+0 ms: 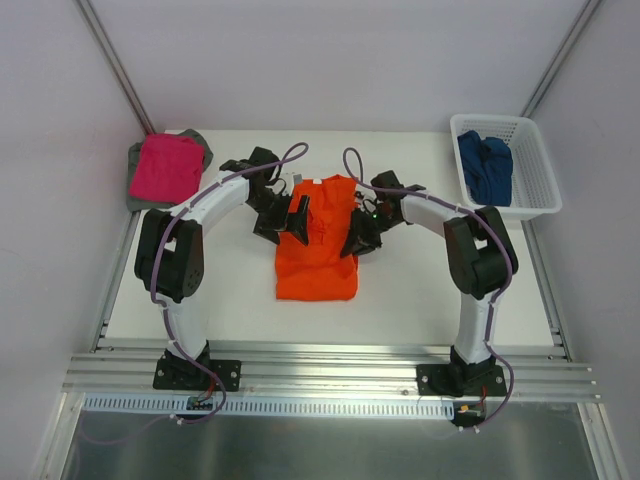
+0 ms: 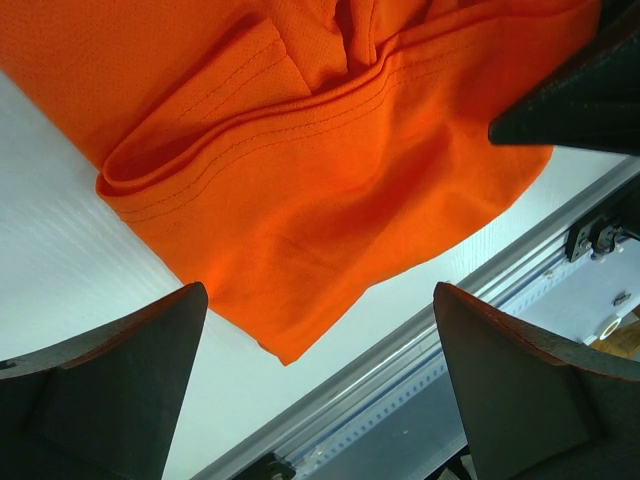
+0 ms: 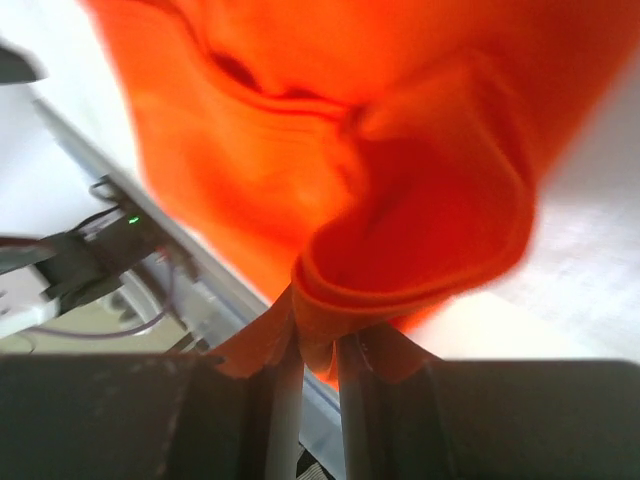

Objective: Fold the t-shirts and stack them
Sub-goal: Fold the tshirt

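right wrist view alone shows the right gripper (image 3: 318,350) clamped on the orange t-shirt (image 3: 420,200). the left gripper (image 2: 318,295) gapes wide, empty.

grey t-shirt (image 1: 133,190): mostly covered by magenta t-shirt (image 1: 166,166) (only a rim shows); orange t-shirt (image 3: 300,150): blurred in right wrist view, cut off by upper edge in both wrist views
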Robot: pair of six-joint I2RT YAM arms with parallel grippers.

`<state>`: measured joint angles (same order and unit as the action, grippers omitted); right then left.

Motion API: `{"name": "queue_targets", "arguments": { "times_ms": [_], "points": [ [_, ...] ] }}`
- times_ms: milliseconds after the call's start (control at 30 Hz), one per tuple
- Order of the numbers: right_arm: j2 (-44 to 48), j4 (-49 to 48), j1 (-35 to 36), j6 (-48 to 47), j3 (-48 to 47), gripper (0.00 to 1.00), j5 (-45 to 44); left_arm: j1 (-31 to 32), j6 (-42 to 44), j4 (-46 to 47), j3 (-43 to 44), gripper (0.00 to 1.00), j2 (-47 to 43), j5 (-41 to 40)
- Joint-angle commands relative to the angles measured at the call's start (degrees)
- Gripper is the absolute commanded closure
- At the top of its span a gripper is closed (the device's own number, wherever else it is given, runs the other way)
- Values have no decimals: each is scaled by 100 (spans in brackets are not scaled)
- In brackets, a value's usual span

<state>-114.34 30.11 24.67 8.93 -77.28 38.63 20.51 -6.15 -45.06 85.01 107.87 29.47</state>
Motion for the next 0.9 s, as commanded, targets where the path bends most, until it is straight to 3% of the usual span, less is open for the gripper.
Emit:
{"name": "queue_targets", "arguments": {
  "times_ms": [0,200,367,567,867],
  "points": [
    [387,-767,144,504,98,79,1048,-47,26,-108,173,1,-3,-20],
    [71,-1278,231,707,-86,79,1787,-39,88,-82,-2,1,-91,-117],
    [-228,-1394,214,970,247,76,1630,5,114,-64,-64,1,-118,-214],
    [-562,-516,-58,470,336,77,1112,5,149,-65,-134,1,-249,-328],
    [-413,-182,-260,277,574,81,708,5,132,-56,-169,1,-267,-372]
  ]
}}
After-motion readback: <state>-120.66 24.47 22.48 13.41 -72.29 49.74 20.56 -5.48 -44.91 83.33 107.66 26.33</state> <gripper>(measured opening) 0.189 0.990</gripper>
